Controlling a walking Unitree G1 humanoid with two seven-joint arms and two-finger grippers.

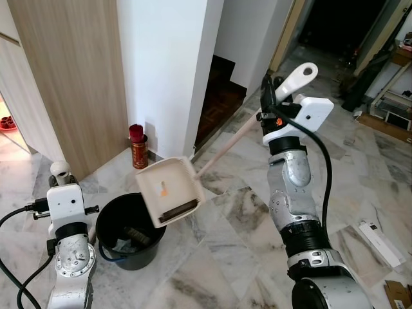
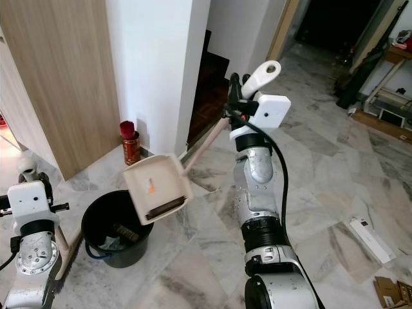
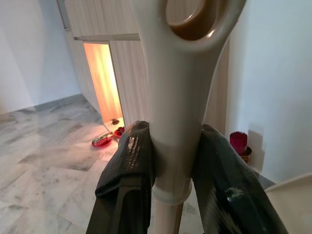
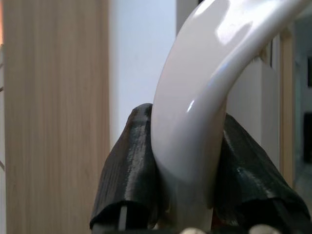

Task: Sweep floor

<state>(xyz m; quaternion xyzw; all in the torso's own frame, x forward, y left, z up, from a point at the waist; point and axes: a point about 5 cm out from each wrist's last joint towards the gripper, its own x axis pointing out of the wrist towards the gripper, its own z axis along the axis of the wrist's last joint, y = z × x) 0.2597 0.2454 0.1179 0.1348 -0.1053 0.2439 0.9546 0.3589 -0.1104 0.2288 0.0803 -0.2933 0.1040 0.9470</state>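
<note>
A beige dustpan (image 1: 168, 190) hangs tilted, its mouth turned down over the black bucket (image 1: 106, 215), which has debris inside. Its long handle (image 1: 225, 147) slants up to a white looped grip, and my right gripper (image 1: 270, 96) is shut on that grip. The right wrist view has both black fingers (image 4: 129, 165) pressed against the white grip (image 4: 195, 112). At lower left, my left gripper (image 1: 59, 180) is shut on the broom handle (image 3: 178, 97), just below its looped end. The broom stick (image 2: 64, 248) runs down beside the bucket; its head is hidden.
A white pillar (image 1: 167, 64) and a wooden cabinet (image 1: 71, 77) stand behind the bucket, with a red canister (image 1: 138, 149) at the pillar's foot. Dark steps (image 1: 219, 90) lie beyond. A white box (image 1: 380, 241) and cardboard (image 1: 398, 293) lie on the marble floor at right.
</note>
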